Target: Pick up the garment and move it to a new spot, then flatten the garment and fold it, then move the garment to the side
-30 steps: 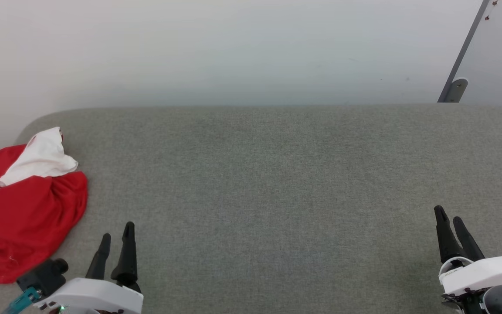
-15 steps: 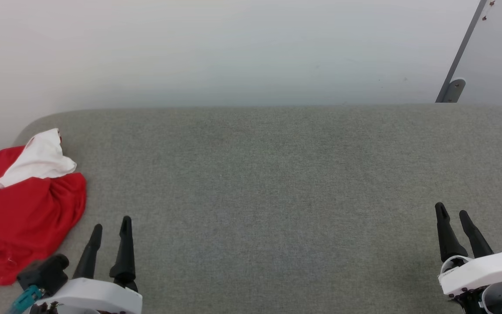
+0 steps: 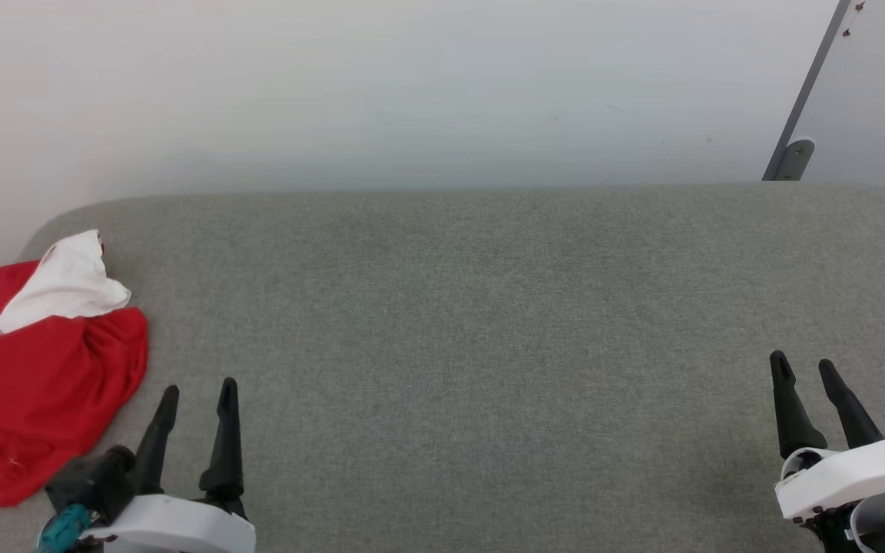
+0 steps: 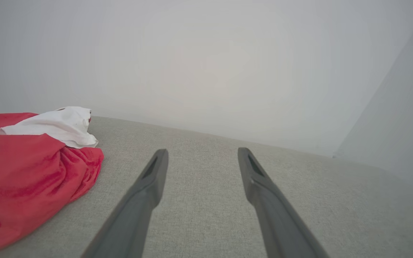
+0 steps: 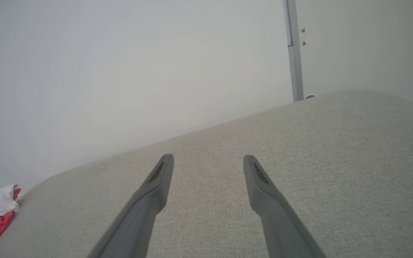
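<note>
We see the red garment (image 3: 43, 384) crumpled at the counter's (image 3: 488, 322) left end. Our left gripper (image 3: 198, 386) and right gripper (image 3: 802, 361) are both empty, jaws wide.

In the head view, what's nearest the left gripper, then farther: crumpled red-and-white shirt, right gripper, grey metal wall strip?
1. Crumpled red-and-white shirt, beside the left gripper, on its left.
2. Right gripper, far right.
3. Grey metal wall strip, upper right, behind.
</note>
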Available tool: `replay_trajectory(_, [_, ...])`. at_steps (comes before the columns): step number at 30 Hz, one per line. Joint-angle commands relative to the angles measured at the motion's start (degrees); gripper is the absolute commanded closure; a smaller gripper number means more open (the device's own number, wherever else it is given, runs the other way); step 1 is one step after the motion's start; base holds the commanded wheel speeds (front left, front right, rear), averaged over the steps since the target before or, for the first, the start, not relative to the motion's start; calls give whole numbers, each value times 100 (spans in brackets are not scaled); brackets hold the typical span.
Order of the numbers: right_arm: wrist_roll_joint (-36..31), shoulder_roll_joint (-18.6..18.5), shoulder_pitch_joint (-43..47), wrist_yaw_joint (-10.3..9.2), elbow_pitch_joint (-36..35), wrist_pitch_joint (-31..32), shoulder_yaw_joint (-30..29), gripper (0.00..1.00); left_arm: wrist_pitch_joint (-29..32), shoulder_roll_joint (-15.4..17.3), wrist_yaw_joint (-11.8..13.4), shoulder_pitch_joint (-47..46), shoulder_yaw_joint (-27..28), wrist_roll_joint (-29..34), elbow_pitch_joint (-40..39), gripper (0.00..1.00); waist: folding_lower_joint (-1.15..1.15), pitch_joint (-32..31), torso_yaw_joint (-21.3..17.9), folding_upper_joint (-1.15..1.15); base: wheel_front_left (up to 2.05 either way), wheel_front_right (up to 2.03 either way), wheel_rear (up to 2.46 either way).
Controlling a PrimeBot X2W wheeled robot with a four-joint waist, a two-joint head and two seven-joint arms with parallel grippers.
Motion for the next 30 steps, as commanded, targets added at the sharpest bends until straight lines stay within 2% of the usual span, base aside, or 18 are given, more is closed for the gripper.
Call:
replay_trajectory(1, [-164, -49, -81, -5, -62, -50, 10, 0, -59, 17, -21, 9, 17, 200, -79, 0, 0, -1, -3, 0, 0, 0, 0])
replay_trajectory(30, [-1321, -122, -126, -7, -125, -274, 14, 0, -380, 24, -126, 151, 26, 1572, -277, 0, 0, -37, -81, 0, 0, 0, 0])
